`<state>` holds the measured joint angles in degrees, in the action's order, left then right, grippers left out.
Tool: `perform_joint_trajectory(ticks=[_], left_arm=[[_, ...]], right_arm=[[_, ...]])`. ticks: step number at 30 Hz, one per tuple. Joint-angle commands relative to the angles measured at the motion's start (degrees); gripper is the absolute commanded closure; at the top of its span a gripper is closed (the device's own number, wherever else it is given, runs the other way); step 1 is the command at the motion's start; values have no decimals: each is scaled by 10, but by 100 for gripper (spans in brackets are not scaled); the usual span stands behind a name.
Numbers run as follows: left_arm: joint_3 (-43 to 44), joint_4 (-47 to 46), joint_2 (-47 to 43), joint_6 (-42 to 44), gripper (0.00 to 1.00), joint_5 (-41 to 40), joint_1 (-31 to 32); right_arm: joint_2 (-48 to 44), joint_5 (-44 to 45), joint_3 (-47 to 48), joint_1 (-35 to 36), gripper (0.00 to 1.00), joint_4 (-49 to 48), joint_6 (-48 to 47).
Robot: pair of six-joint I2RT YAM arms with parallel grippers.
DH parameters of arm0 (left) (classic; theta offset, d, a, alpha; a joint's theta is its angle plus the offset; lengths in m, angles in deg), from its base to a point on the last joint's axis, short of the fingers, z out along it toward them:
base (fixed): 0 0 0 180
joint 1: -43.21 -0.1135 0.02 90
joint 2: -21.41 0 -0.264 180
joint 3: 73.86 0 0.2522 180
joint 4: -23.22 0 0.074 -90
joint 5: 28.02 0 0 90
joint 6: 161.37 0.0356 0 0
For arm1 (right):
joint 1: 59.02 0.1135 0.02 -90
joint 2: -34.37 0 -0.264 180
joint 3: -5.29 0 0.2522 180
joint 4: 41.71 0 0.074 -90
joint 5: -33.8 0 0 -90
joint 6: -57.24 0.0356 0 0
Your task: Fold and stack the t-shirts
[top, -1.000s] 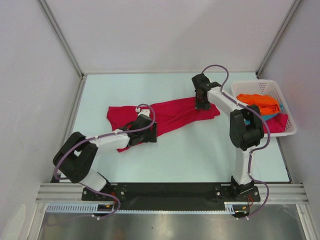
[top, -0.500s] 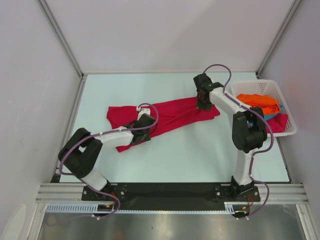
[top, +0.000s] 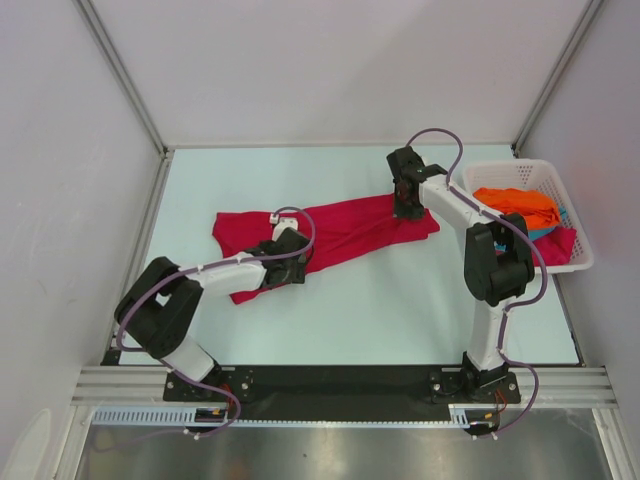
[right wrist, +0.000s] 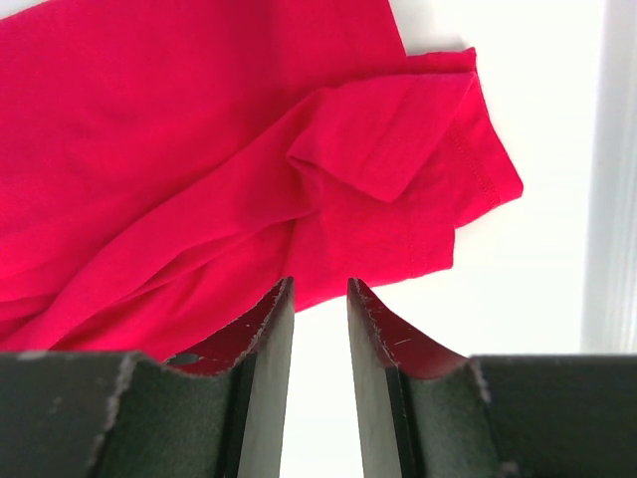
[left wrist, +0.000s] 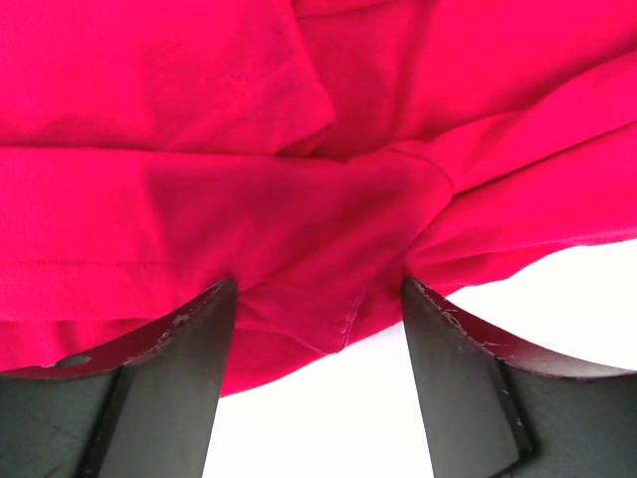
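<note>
Seen from above, a crimson red cotton t-shirt [top: 340, 228] lies rumpled and unfolded on the pale table [top: 400, 310], near its middle. Over the last second little has shifted. The left gripper [top: 295, 255] has crept slightly toward 9 o'clock along the shirt's near edge, and its elbow has swung slightly inward. The right gripper [top: 405, 208] has eased a touch toward 12 o'clock at the shirt's far right end. The cloth itself looks almost unmoved, so folding seems not yet begun and both arms appear to be settling into grasp positions. In the left wrist view, the left gripper [left wrist: 317, 289] has its fingers spread wide over bunched red cloth [left wrist: 299, 199], clamping nothing. In the right wrist view, the right gripper [right wrist: 318, 284] has its fingers drawn nearly together. A sliver of table shows between them and no cloth appears caught. The shirt's long axis runs roughly from 9 o'clock to 3 o'clock, its right end tilted slightly toward 2 o'clock. A hemmed sleeve [right wrist: 418, 139] points toward the white slatted plastic basket [top: 585, 255] at 3 o'clock. The basket holds an orange t-shirt [top: 515, 205] over a teal one [top: 545, 232]. The collar's position cannot be made out.
</note>
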<state>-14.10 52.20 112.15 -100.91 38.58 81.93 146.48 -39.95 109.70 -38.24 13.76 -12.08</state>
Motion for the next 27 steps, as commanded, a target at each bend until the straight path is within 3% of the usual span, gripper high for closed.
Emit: perform_joint_trajectory(ticks=[1,17,23,27], left_arm=[[12,22,-25,-14,27,-3,2],[10,40,-66,-20,29,-33,2],[8,31,-33,-30,39,-29,2],[5,26,-20,-32,53,-24,2]], right_arm=[[-22,12,2,1,67,-7,-10],[-15,13,2,3,67,-8,-13],[-16,18,2,3,67,-5,-15],[-18,20,1,2,67,-4,-15]])
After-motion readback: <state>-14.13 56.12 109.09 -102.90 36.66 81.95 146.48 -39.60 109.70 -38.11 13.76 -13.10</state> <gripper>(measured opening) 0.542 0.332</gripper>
